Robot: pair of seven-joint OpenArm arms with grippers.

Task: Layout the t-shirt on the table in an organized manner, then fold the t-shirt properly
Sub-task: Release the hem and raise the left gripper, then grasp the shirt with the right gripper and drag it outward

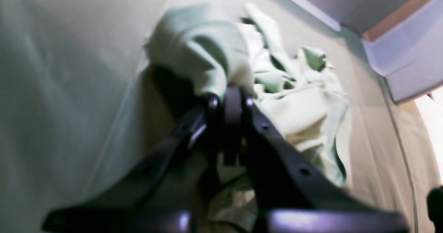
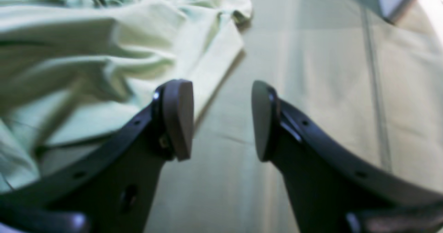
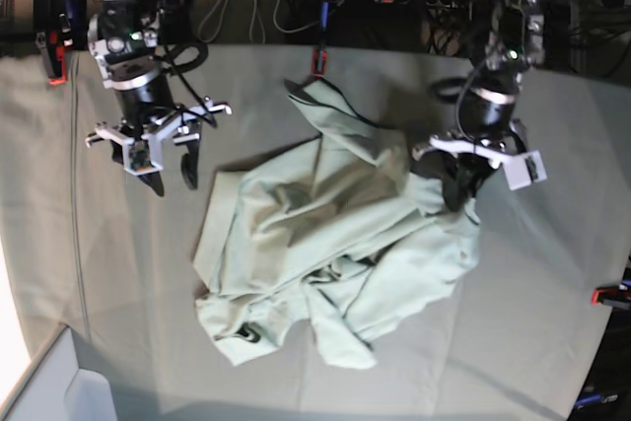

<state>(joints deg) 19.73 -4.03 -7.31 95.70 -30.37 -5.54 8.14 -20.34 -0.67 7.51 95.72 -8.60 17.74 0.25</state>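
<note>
My left gripper (image 1: 230,99) is clamped tight on a bunched fold of the t-shirt (image 3: 335,244), at the garment's edge on the right of the base view. My right gripper (image 2: 221,120) stands with its jaws apart and holds nothing. It hovers over bare table (image 3: 89,273), just beside the shirt's straight edge.

The shirt lies crumpled in the middle of the table, heaped on itself, with one lobe reaching up toward the far edge near the red clamp (image 3: 317,63). A small dark mark, probably the neck tag (image 3: 249,334), sits at the near left corner of the heap. Its long axis appears to run diagonally, from that near left corner up toward the far right. I cannot make out the collar or sleeves with confidence.

Assessment: layout is barely begun. To do this step well, I judge I should lift the pinched fold slowly and draw it outward, away from the heap. My right claw should pin or take the opposite edge so that the fabric tensions instead of dragging whole. The risk is pinching two layers together.
</note>
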